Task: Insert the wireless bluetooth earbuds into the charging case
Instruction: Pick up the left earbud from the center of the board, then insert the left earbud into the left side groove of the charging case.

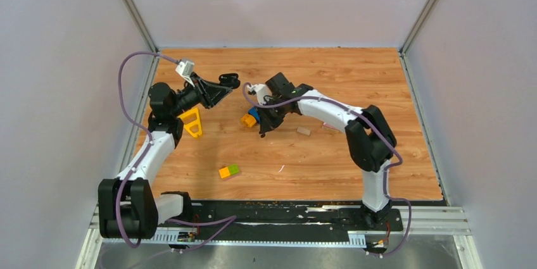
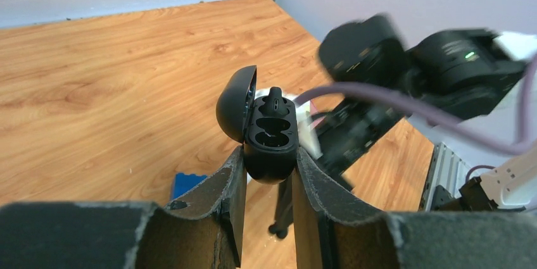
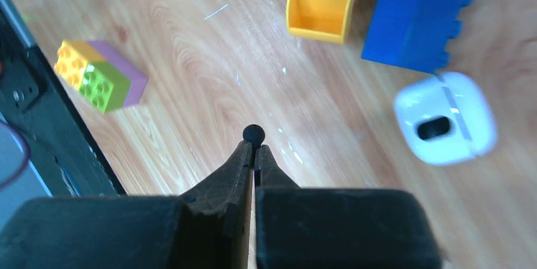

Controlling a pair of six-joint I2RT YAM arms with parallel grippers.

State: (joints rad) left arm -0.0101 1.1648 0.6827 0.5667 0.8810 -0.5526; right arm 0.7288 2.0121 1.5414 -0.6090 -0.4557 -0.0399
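Observation:
My left gripper (image 2: 269,155) is shut on a black charging case (image 2: 272,139), held up off the table with its lid (image 2: 235,103) swung open. One black earbud (image 2: 274,98) sits in the far socket; the near socket is empty. In the top view the case (image 1: 229,81) hangs at the left arm's tip. My right gripper (image 3: 254,149) is shut, pinching a small round black earbud (image 3: 254,133) at its fingertips, above the wooden table. From above, the right gripper (image 1: 263,130) points down beside the toy blocks. No white earbuds show.
A closed white charging case (image 3: 445,117) lies on the table right of the right gripper, next to a blue block (image 3: 418,16) and a yellow block (image 3: 320,0). A yellow-green-purple block (image 3: 98,76) lies left. A yellow triangular piece (image 1: 192,122) sits near the left arm.

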